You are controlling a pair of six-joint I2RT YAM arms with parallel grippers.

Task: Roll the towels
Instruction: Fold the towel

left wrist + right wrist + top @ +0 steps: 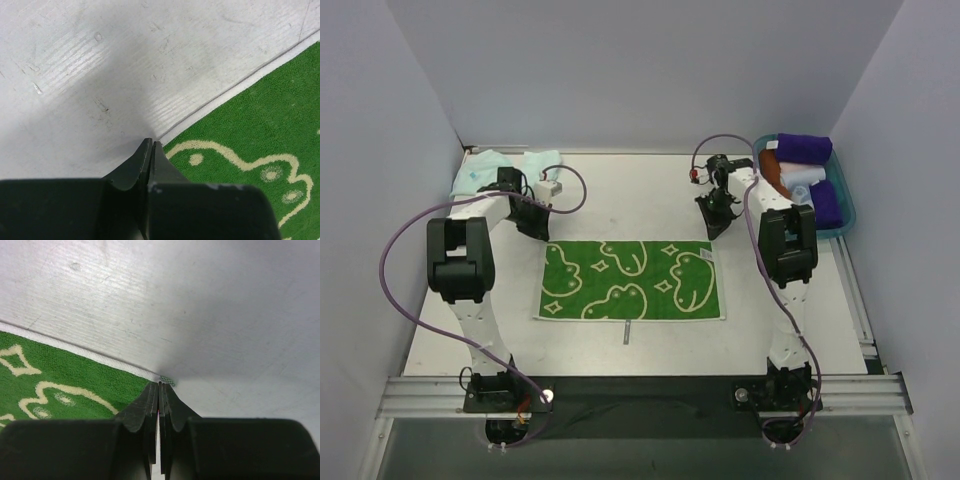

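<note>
The patterned towel (630,280) is green with pale yellow squiggle and diamond marks and lies spread flat mid-table. It also shows in the left wrist view (250,125) and the right wrist view (60,375). My left gripper (534,228) (151,142) is shut at its far left corner, tips down on the white border. My right gripper (713,228) (160,385) is shut at its far right corner, where a small checked tag (169,381) peeks out. The mint-aqua towel (490,168) lies crumpled at the back left, behind my left arm.
A teal bin (842,215) at the back right holds purple rolls (804,148), an orange roll (772,172) and a white roll (805,182). A small grey strip (627,332) lies on the table just in front of the green towel. White walls close in three sides.
</note>
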